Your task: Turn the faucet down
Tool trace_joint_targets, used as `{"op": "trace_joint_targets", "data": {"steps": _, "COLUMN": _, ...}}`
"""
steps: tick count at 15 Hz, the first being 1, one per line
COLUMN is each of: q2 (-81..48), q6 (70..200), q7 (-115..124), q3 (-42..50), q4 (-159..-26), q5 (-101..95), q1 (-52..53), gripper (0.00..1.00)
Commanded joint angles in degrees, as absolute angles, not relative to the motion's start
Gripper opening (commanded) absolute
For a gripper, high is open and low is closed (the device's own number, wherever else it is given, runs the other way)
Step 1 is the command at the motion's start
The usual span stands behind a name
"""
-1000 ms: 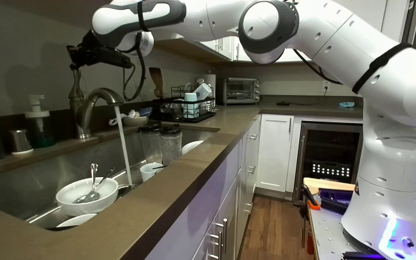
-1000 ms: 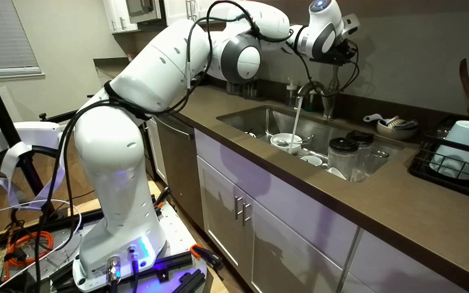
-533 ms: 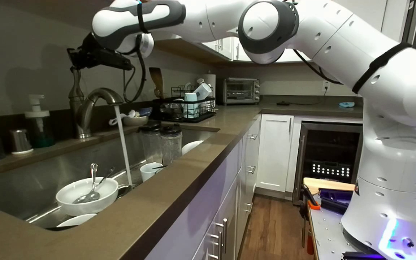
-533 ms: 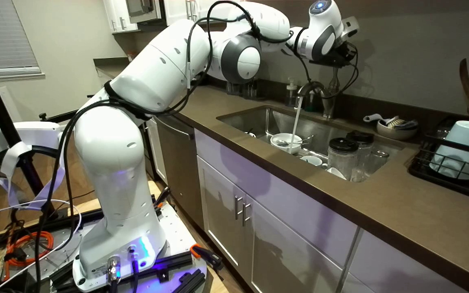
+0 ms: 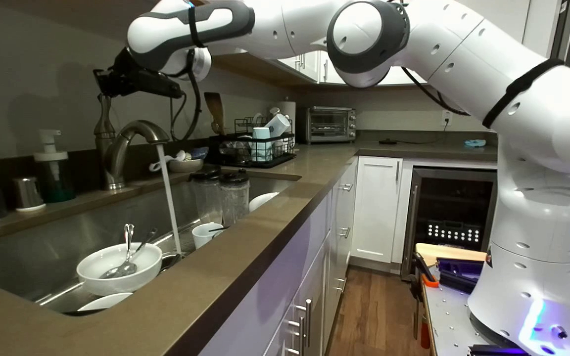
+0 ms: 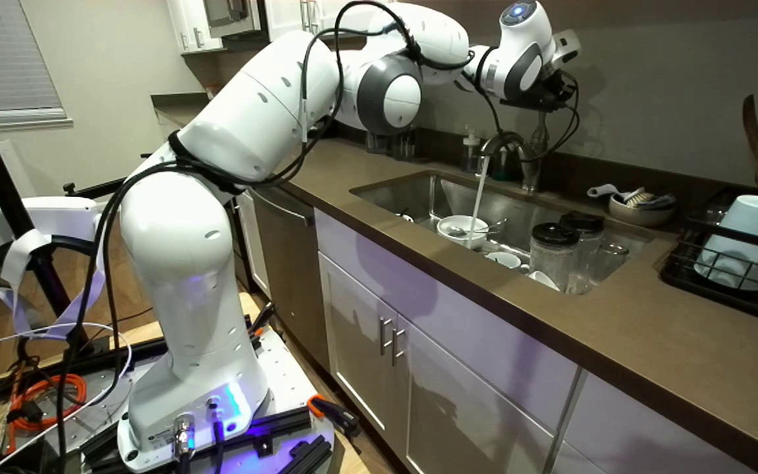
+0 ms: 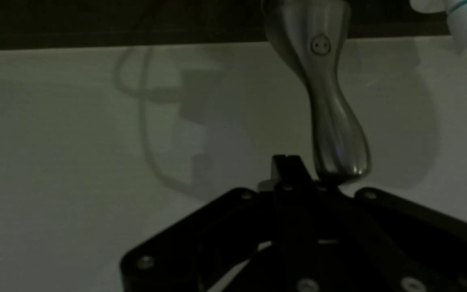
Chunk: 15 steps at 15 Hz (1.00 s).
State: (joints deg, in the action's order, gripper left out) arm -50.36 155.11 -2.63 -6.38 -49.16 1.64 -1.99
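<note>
The brushed-steel faucet (image 5: 139, 131) stands behind the sink, and water runs from its arched spout into the basin in both exterior views. Its handle (image 7: 341, 142) rises upright from the base; a round mark shows on it in the wrist view. My gripper (image 7: 285, 157) is shut, fingertips together and nothing between them. It lies across the top of the handle, whose end is just to the right of the fingertips in the wrist view and meets the dark finger linkage. In an exterior view the gripper (image 5: 99, 81) sits right over the handle's tip; whether they touch I cannot tell for sure.
In the sink (image 6: 412, 187) are a white bowl (image 5: 119, 269) with spoons, a mug (image 5: 206, 233) and tall jars (image 6: 553, 253). Soap dispensers (image 5: 52, 165) stand left of the faucet in that view. A dish rack (image 5: 260, 148) is on the counter; the wall is close behind.
The gripper has come down slightly over the top of the handle. The water stream looks the same, and the rest of the arm has barely moved.
</note>
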Motion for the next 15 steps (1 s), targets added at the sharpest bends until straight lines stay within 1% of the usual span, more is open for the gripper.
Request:
{"op": "trace_joint_targets", "data": {"steps": 1, "q2": -47.0, "q6": 155.4, "q7": -3.3, "q3": -6.4, "q4": -53.9, "q5": 1.5, "q1": -2.5, "gripper": 0.02}}
{"op": "trace_joint_targets", "data": {"steps": 8, "q2": -43.1, "q6": 155.3, "q7": -4.9, "q3": -8.2, "q4": -60.0, "q5": 2.5, "q1": -4.0, "gripper": 0.02}}
{"op": "trace_joint_targets", "data": {"steps": 11, "q2": -42.6, "q6": 159.3, "q7": -3.1, "q3": -6.7, "q4": -61.6, "q5": 1.7, "q1": -3.8, "gripper": 0.02}}
{"op": "trace_joint_targets", "data": {"steps": 15, "q2": -43.2, "q6": 162.9, "q7": -4.0, "q3": -7.4, "q4": -61.4, "q5": 2.0, "q1": -4.4, "gripper": 0.02}}
